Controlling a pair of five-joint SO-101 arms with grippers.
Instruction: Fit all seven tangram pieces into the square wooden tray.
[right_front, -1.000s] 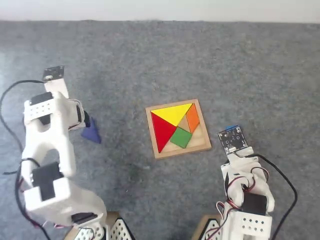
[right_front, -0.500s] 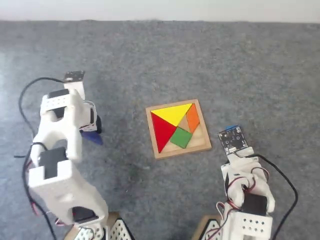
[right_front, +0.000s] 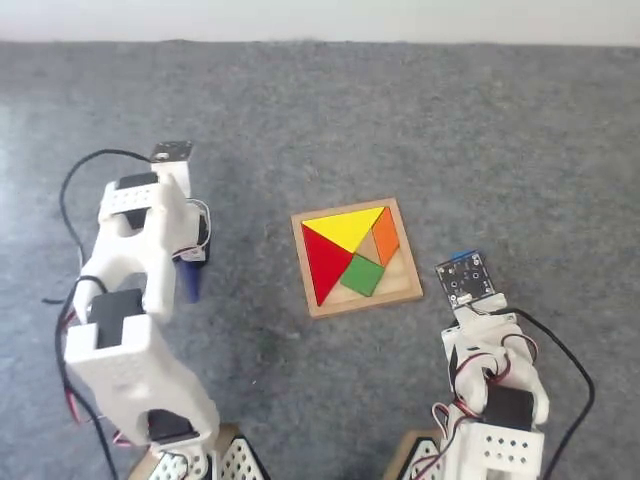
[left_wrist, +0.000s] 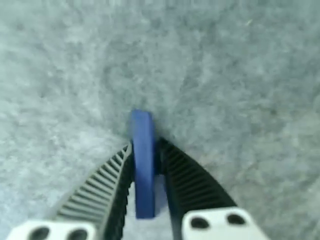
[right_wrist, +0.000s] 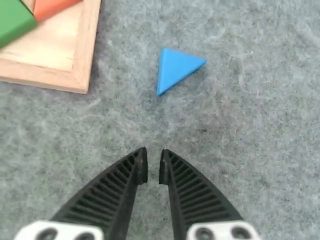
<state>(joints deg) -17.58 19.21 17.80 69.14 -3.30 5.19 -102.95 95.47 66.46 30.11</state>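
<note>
A grey mat covers the table. The left arm stands well apart from the tray, and the right arm sits folded near the tray's corner. The tray lies mid-mat, tilted, with bare wood along one side. In it lie a red triangle, a yellow triangle, an orange piece and a green square. The left gripper pinches a dark blue piece on edge between its jaws, just over the mat. The right gripper holds nothing, its jaws almost pressed together. A light blue triangle lies flat on the mat near the tray's rim, not touching it.
</note>
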